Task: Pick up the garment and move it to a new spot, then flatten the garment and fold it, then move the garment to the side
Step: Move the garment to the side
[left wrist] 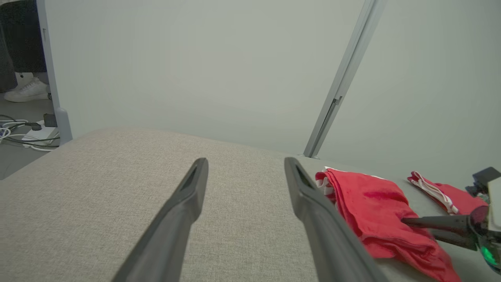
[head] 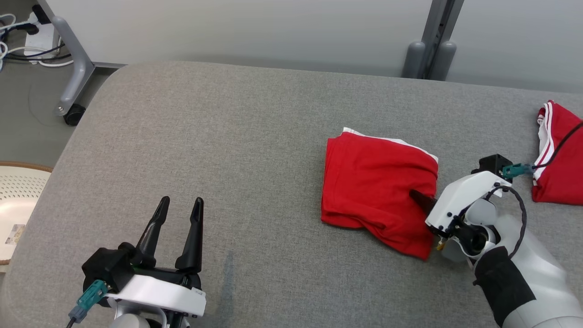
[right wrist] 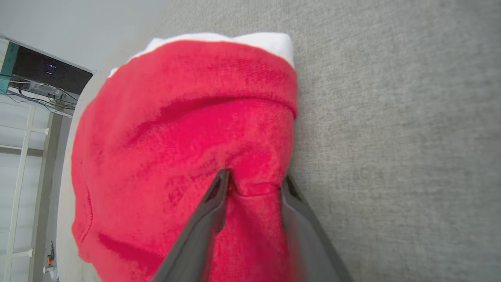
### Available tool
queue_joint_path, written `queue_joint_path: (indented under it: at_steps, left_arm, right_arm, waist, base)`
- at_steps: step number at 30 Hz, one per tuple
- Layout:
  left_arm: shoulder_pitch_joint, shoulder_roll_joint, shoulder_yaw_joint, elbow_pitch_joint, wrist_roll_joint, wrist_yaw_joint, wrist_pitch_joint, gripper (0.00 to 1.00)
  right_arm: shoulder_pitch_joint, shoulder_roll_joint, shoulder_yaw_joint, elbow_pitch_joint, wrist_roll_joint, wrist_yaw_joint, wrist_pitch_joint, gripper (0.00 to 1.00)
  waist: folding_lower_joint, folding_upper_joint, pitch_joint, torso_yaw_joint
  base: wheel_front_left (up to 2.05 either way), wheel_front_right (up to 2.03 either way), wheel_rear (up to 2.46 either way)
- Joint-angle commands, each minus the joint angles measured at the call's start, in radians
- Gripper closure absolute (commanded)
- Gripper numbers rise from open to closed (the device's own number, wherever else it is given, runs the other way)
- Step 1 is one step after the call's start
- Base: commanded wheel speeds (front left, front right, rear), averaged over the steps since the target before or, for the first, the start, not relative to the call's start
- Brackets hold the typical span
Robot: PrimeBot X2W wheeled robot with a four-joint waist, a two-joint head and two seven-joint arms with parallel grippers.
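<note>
The folded red cloth garment [head: 378,191] lay right of centre on the grey upholstered table [head: 227,136], at ten o'clock from the nearer right gripper [right wrist: 254,182]. Its fingers bracketed a ridge of cloth, grip unconfirmed. The left gripper [head: 181,202], spread, sat well apart at the garment's eight o'clock.

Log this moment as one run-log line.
left pincer: open, clear of cloth | right pincer: astride a fold of red garment, grip unconfirmed | red garment: lying on grey table | second garment: far right
</note>
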Motion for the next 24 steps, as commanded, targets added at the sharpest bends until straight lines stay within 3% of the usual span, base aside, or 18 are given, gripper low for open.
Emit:
queue_joint_path:
  at_steps: [1,9,17,24]
  left_arm:
    - [-0.013,0.003,0.007,0.002,0.007,-0.004,0.001,0.0]
    - [-0.016,0.003,-0.013,-0.003,0.021,-0.009,0.0,0.0]
    - [-0.073,0.013,-0.071,-0.028,0.004,-0.015,0.005,0.0]
    - [-0.12,0.038,-0.09,-0.031,0.01,-0.017,0.011,0.0]
  right_arm:
    - [0.01,0.001,0.013,-0.016,0.008,0.001,-0.007,1.0]
    - [-0.012,-0.064,0.143,-0.144,-0.02,0.001,-0.091,1.0]
    - [-0.11,-0.238,0.3,-0.281,-0.021,0.0,-0.109,1.0]
    - [-0.213,-0.374,0.372,-0.33,0.019,0.001,-0.098,1.0]
  waist:
    - [0.0,0.0,-0.003,-0.002]
    - [0.0,0.0,-0.005,-0.066]
    - [0.0,0.0,0.087,-0.141]
    - [0.0,0.0,0.17,-0.172]
  base:
    - [0.0,0.0,0.0]
    - [0.0,0.0,0.0]
    - [0.0,0.0,0.0]
    - [0.0,0.0,0.0]
